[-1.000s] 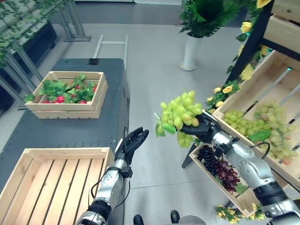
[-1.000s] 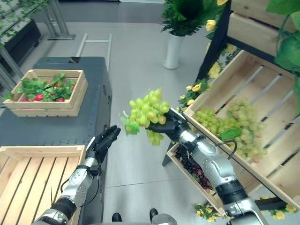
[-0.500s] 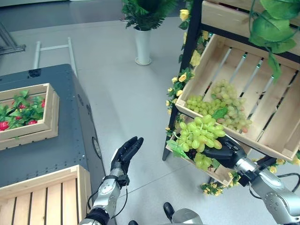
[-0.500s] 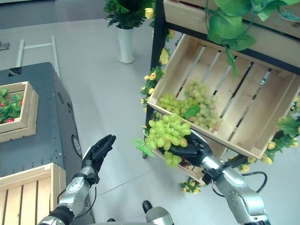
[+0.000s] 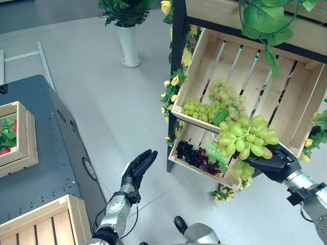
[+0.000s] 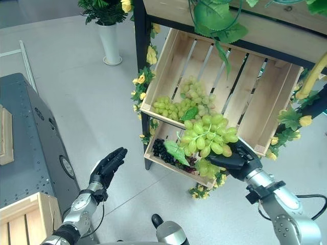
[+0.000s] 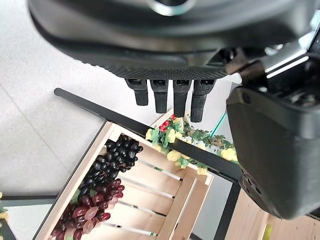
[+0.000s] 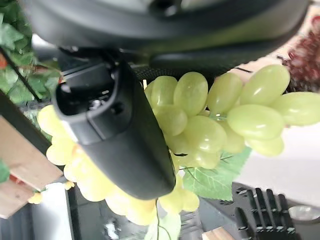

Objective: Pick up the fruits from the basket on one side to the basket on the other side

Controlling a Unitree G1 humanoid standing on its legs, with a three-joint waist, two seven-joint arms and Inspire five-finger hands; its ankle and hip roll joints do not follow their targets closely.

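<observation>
My right hand (image 5: 273,162) is curled under a bunch of green grapes (image 5: 244,140), held in the air just in front of the upper shelf crate's (image 5: 301,109) front rim. More green grapes (image 5: 214,102) lie in that crate's left corner; dark grapes (image 5: 196,155) lie in the left part of the lower crate (image 5: 191,167). My left hand (image 5: 137,167) hangs over the floor, fingers straight, holding nothing. Risks: the bunch rests loosely on my fingers, so a quick swing could tip it off; dangling grapes might catch the crate rim and pull free.
</observation>
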